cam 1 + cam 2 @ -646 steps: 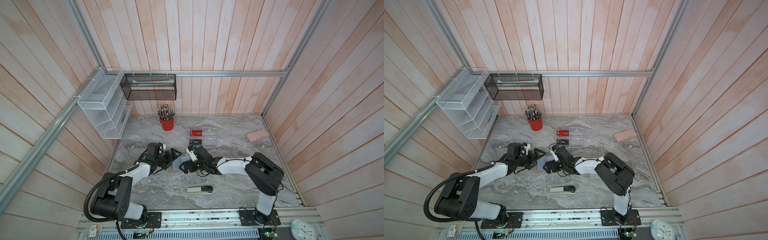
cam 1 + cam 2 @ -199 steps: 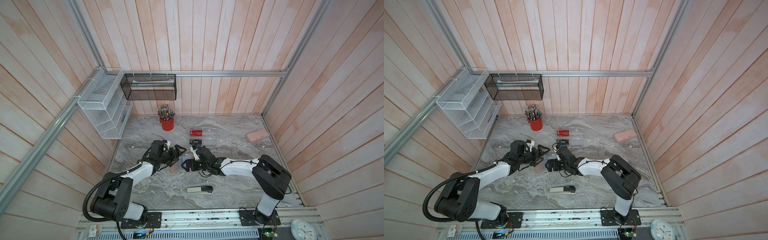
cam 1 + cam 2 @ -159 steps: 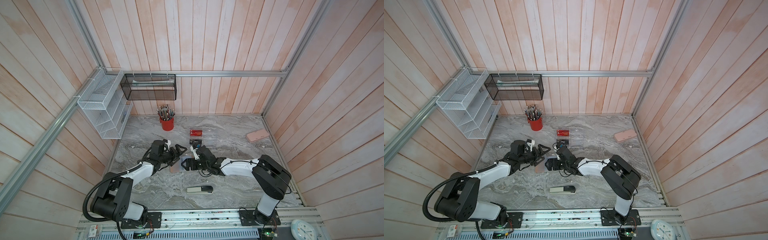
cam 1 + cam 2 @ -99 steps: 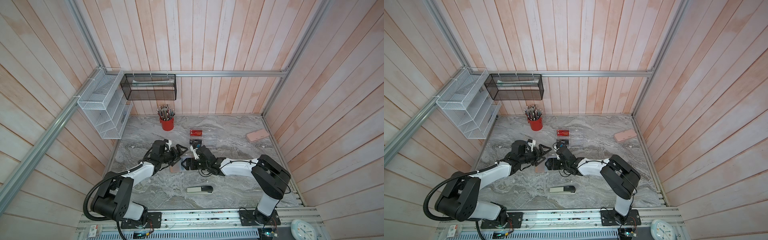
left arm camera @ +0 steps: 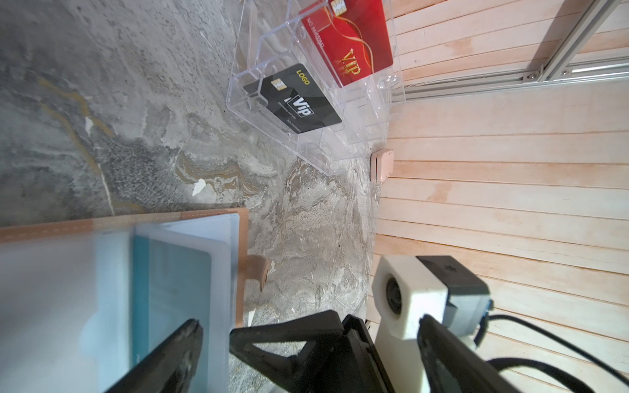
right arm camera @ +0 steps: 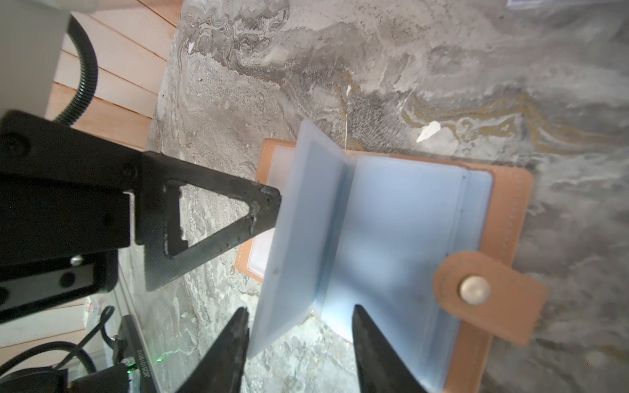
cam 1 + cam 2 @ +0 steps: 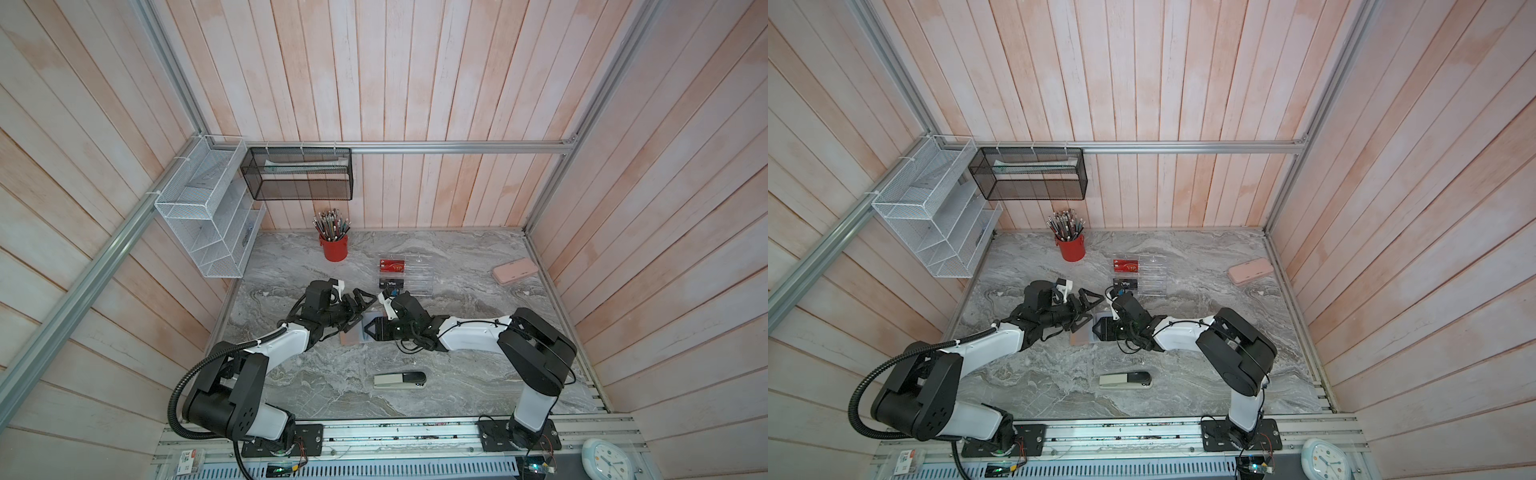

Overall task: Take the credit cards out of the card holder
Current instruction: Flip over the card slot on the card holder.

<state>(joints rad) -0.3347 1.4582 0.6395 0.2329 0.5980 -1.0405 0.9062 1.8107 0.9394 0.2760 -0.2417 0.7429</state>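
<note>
The tan card holder [image 7: 352,336] [image 7: 1080,336] lies open on the marble between both grippers. In the left wrist view a teal credit card [image 5: 170,289] sits inside one of its bluish sleeves. One sleeve leaf [image 6: 306,221] stands raised. My right gripper [image 6: 299,340] [image 7: 368,330] straddles that leaf's edge, its fingers apart and not pinching. My left gripper [image 5: 306,357] [image 7: 360,309] is wide open, one finger touching the leaf's far side. The red card [image 5: 347,44] and the black card [image 5: 296,98] stand in the clear acrylic rack [image 7: 415,278].
A grey and black stapler [image 7: 399,380] lies near the front. The red pencil cup [image 7: 334,247] stands at the back and a pink case [image 7: 515,270] at the right wall. Wire shelves [image 7: 208,216] hang at the left.
My right gripper's jaws have narrowed around the raised sleeve leaf. My right arm has stayed almost in place, and the left gripper has moved up and to the right and remains wide open.
</note>
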